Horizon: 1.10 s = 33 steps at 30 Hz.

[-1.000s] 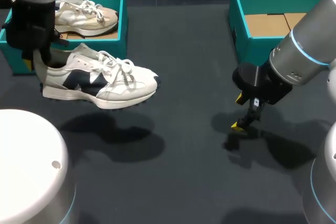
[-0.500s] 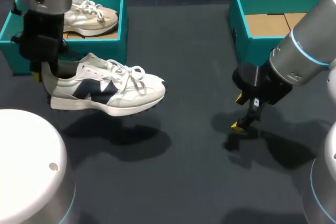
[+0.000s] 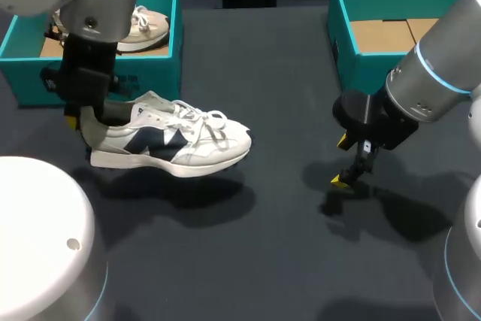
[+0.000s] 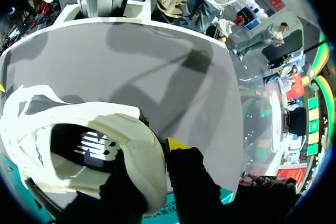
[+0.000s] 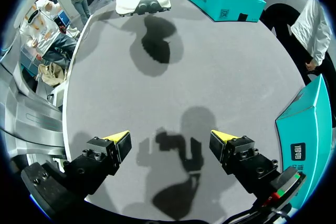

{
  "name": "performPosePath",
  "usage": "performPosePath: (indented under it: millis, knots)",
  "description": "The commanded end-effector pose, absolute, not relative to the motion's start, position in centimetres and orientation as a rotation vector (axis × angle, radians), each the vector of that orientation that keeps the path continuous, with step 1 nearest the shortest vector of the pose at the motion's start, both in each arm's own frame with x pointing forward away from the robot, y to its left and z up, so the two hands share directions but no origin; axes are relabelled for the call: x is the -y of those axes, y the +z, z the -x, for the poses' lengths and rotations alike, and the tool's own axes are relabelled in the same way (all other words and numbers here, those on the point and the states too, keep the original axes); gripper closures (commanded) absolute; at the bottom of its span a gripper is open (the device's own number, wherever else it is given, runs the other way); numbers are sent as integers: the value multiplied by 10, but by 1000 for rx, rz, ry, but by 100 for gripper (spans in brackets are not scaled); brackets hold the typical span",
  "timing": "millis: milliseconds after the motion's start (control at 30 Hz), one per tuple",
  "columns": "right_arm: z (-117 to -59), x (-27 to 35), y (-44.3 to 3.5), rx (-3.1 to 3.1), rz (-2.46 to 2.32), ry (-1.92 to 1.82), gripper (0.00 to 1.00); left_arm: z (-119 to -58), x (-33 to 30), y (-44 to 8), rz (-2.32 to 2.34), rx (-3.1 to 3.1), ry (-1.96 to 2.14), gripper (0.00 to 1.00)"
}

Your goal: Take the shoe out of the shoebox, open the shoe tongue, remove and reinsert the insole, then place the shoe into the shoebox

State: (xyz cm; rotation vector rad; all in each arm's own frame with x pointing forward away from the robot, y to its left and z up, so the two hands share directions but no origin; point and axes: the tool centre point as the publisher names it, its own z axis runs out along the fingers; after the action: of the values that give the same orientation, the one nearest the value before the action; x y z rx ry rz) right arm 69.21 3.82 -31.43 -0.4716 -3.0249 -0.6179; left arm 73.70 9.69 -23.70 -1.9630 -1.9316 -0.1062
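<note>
A teal shoebox [image 3: 161, 73] at the upper left, with a second sneaker [image 3: 143, 26] inside, stands just behind the held sneaker [image 3: 173, 140]. An open teal shoebox [image 3: 344, 50] sits at the upper right. The held sneaker hangs just above the dark table [image 3: 263, 246], left of centre, with its long axis across the frame and its toe pointing right. The left gripper [image 3: 81, 119] pinches its heel. The right gripper [image 5: 170, 137] is spread wide, holding nothing.

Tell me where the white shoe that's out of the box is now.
In the head view the shoe hangs above the table at left, heel in the left gripper, just in front of the left shoebox.
</note>
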Motion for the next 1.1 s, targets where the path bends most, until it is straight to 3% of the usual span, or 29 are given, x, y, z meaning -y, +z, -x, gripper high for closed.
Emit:
performPosePath:
  millis: [33,1100]
  knots:
    - [-690,-38,-315,3028,473,-618,0,-727,-81,-256,1975,1945,-113,100]
    - [-690,-38,-315,3028,473,-618,0,-721,8,-340,2065,2007,-318,100]
